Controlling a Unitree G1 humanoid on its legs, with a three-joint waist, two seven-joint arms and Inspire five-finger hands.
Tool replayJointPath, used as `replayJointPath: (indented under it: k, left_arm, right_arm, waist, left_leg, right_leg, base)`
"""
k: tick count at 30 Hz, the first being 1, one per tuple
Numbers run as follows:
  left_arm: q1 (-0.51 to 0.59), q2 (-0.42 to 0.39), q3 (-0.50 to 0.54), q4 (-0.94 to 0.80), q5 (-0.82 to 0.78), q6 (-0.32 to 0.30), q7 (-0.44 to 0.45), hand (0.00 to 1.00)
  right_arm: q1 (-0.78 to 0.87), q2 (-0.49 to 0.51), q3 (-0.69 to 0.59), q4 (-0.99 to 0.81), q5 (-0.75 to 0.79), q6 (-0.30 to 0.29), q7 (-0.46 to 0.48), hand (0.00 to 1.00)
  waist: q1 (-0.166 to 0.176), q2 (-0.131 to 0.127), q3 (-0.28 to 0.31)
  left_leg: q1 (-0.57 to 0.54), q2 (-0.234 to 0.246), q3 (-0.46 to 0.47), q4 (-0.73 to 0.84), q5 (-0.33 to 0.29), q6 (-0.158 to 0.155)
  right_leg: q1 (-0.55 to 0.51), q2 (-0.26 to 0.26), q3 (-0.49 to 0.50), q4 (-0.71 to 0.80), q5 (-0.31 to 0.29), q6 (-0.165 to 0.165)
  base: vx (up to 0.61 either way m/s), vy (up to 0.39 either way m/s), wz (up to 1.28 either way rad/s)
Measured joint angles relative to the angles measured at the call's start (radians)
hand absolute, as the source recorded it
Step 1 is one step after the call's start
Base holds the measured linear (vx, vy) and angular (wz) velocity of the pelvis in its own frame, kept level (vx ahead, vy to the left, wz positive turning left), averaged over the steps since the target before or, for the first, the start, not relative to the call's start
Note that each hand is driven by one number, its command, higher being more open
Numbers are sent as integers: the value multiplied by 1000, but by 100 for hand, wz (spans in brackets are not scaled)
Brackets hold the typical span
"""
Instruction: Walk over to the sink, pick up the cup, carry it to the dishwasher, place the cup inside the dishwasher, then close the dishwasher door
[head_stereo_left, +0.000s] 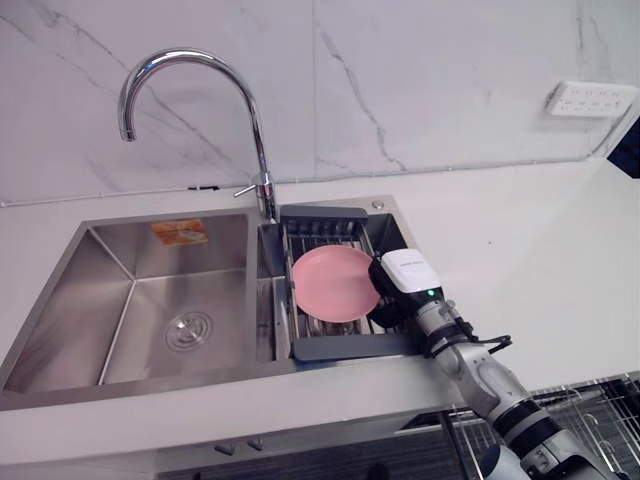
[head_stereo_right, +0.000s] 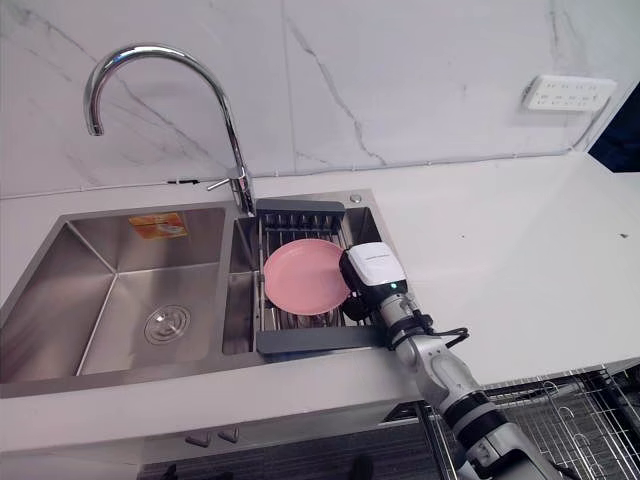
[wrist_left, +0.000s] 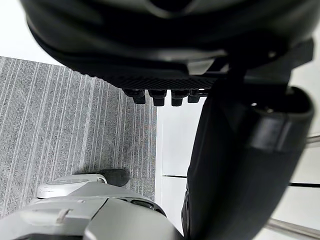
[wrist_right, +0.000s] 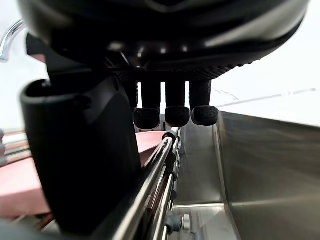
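**Reach at rack edge, hand already closed**

Right hand (head_stereo_left: 405, 275), dark with a white back cover, is over the right side of the dark grey wire dish rack (head_stereo_left: 350, 347) that fills the small bowl of the brushed stainless steel sink (head_stereo_left: 130, 300).

- Grip: in the right wrist view the fingertips (wrist_right: 177, 116) hang loosely bent, well apart from the thumb (wrist_right: 80, 150). A wire rail of the rack runs through the gap and nothing is held.
- Task's thing: no cup can be made out. The only crockery is a round flat pink plate (head_stereo_left: 332, 283), smooth and matt, leaning on its edge in the rack.
- Key relation: the plate's rim lies just beside the hand on its thumb side, with the face turned up and away from the palm. The disc has no long axis, so my guess is a pinch across the near rim, with the rail likely to get in the way.
- Beyond the hand: a curved chrome faucet (head_stereo_left: 258, 140), glossy, against a marble-veined wall.
- Behind the wrist, under the counter: a wire basket (head_stereo_right: 570, 410), probably the dishwasher's.
- Left hand (wrist_left: 240, 160) hangs slack and empty above grey ribbed carpet, much farther from the rack.
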Motion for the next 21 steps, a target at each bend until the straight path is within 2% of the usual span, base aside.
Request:
replayJointPath:
  k: [3,5,10,15,21]
  left_arm:
    - [5,-1,0,0,-6,1,0,100]
    - [7,-1,0,0,-6,1,0,100]
    - [11,-2,1,0,-10,5,-1,100]
    - [12,-2,2,-1,-26,14,-2,100]
    - [12,-2,7,-1,-33,22,-13,100]
  right_arm:
    - [2,4,-35,-4,97,9,46,100]
    - [2,7,-56,-15,103,13,86,100]
    - [1,7,-154,-85,228,45,244,100]
    - [-4,5,-256,-193,336,83,354,100]
    - [-3,3,-265,-214,451,127,460,100]
  waist:
    - [-3,8,0]
    - [-4,10,1]
    - [-6,11,0]
    - [-10,10,-1]
    - [-17,8,-2]
  left_leg:
    - [1,0,0,0,0,0]
    - [2,0,0,0,-1,1]
    - [17,0,-2,0,-4,2]
    - [23,0,-1,-1,-8,3]
    - [35,-2,4,-1,-15,5]
  right_leg:
    - [1,0,0,0,0,0]
    - [2,0,0,0,0,0]
    - [17,0,-2,0,2,-3]
    - [22,0,-2,0,3,-4]
    - [33,-2,1,0,3,-3]
  base:
    - [0,0,0]
    - [0,0,0]
    - [0,0,0]
    - [16,21,0]
    - [14,36,-2]
